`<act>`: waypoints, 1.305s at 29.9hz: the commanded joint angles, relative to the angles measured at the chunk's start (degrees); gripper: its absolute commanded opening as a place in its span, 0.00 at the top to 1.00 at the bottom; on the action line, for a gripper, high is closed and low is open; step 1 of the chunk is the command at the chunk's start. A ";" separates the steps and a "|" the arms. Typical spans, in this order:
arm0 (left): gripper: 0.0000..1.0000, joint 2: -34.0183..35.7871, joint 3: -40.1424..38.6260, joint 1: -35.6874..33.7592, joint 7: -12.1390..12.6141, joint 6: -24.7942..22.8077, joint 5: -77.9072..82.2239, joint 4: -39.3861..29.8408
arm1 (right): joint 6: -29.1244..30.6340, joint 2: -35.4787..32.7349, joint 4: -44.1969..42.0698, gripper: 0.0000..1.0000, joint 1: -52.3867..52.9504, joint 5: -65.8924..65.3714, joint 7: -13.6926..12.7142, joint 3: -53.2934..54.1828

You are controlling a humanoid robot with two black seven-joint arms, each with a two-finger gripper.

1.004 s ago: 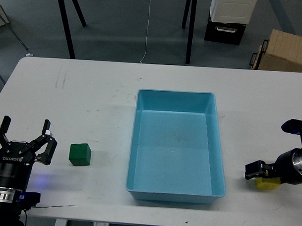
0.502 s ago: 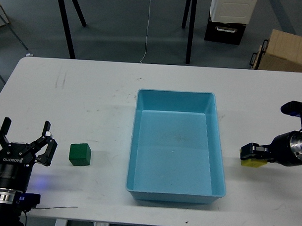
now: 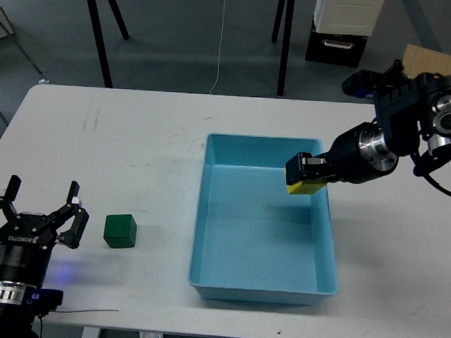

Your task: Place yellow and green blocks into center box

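Note:
The light-blue tray [image 3: 209, 213] lies in the middle of the white table. My right gripper [image 3: 305, 174] is shut on the yellow block [image 3: 306, 188] and holds it over the tray's far right part, above the floor of the tray. The green block [image 3: 120, 230] sits on the table left of the tray. My left gripper [image 3: 40, 207] is open and empty, a short way left of the green block, not touching it.
A brown cardboard box [image 3: 429, 65] stands on the floor beyond the table's far right corner. A black and white case [image 3: 341, 28] and dark stand legs [image 3: 104, 31] are behind the table.
My right gripper has lifted the yellow block from the table right of the tray and carried it up and left, over the tray. The left arm and green block have barely moved.

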 commanded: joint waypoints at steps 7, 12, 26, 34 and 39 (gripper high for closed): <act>0.00 0.00 1.75 -0.40 0.01 0.00 1.04 0.00 | -4.19 8.28 -3.85 0.00 -3.56 -0.09 0.00 -2.17; 0.00 0.00 1.84 -0.49 0.01 0.00 1.13 0.00 | -5.50 6.71 -4.81 0.00 -3.82 0.43 0.00 -1.29; 0.00 0.00 1.66 -0.75 0.01 0.00 1.05 -0.08 | -9.02 2.74 -25.37 0.00 -12.34 10.01 0.00 36.02; 0.00 0.00 1.75 -1.37 0.10 0.00 1.05 -0.08 | -8.85 1.70 -30.21 0.00 -25.25 25.54 0.00 64.52; 0.00 0.00 1.75 -1.37 0.10 0.00 1.05 -0.08 | -8.06 0.46 -29.78 0.00 -36.40 36.54 0.00 82.70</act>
